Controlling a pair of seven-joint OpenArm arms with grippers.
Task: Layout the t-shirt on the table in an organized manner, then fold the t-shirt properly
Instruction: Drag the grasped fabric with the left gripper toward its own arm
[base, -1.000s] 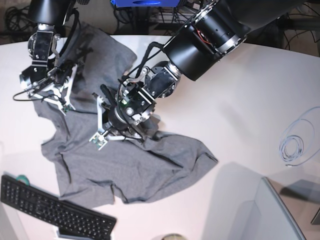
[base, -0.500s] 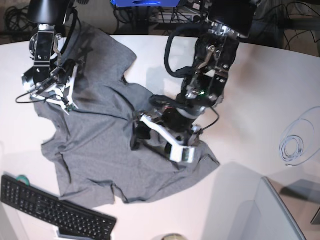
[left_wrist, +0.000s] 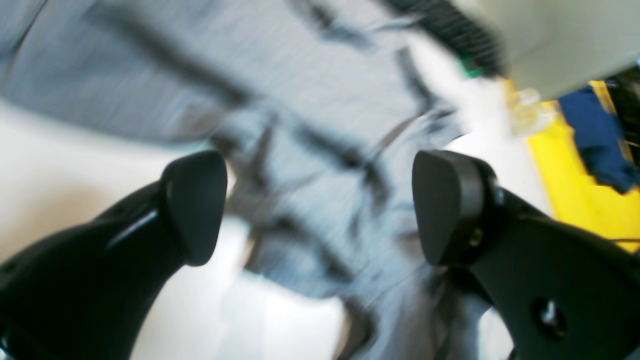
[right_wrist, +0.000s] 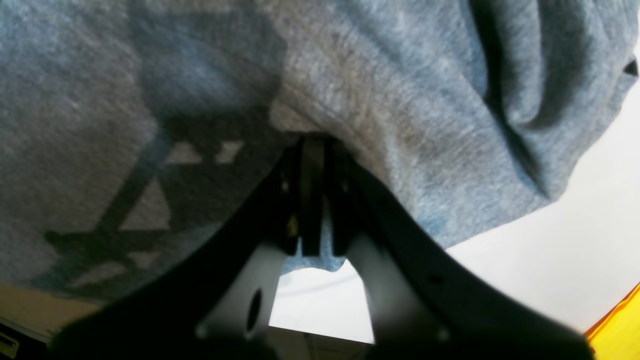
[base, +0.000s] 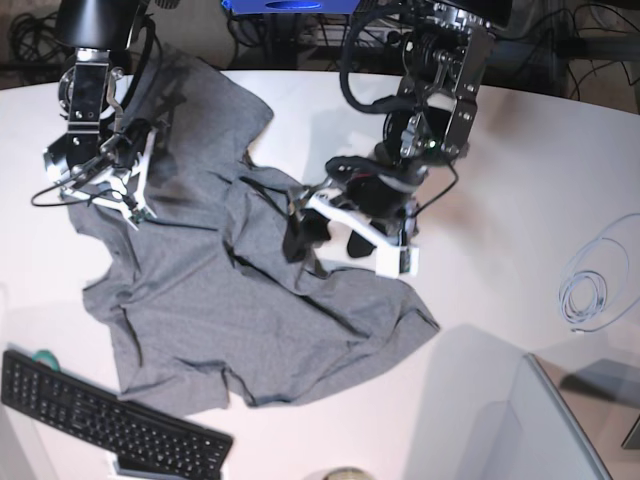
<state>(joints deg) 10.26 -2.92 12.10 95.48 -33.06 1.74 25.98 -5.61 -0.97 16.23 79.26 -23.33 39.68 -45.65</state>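
Two arms of mine are over the table (base: 520, 180), and the t-shirt (base: 250, 320) lies rumpled across its left half, grey and creased, stretching from the far edge down toward the keyboard (base: 100, 415) at the near left corner. My right gripper (base: 95, 180) sits at the shirt's upper left part; in the wrist view its fingers (right_wrist: 312, 195) are pressed together with a fold of grey knit pinched between them, the cloth bunching up just above the tips and hanging in a thick roll to one side. My left gripper (base: 345, 235) hovers over the shirt's right portion, near its middle ridge of wrinkles. Its fingers (left_wrist: 192, 205) stand wide apart, and nothing is between them: in the wrist view I see only blurred grey fabric and a patch of white table through the gap. That view is smeared, but the tips are clear of the cloth. The shirt's lower hem lies close to the keyboard, and its right corner reaches out onto bare white table. A coil of thin pale cable (base: 590, 290) lies well apart at the table's right side. A small green thing (base: 42, 356) peeks out just beyond the keyboard's far end, too small for me to make out.
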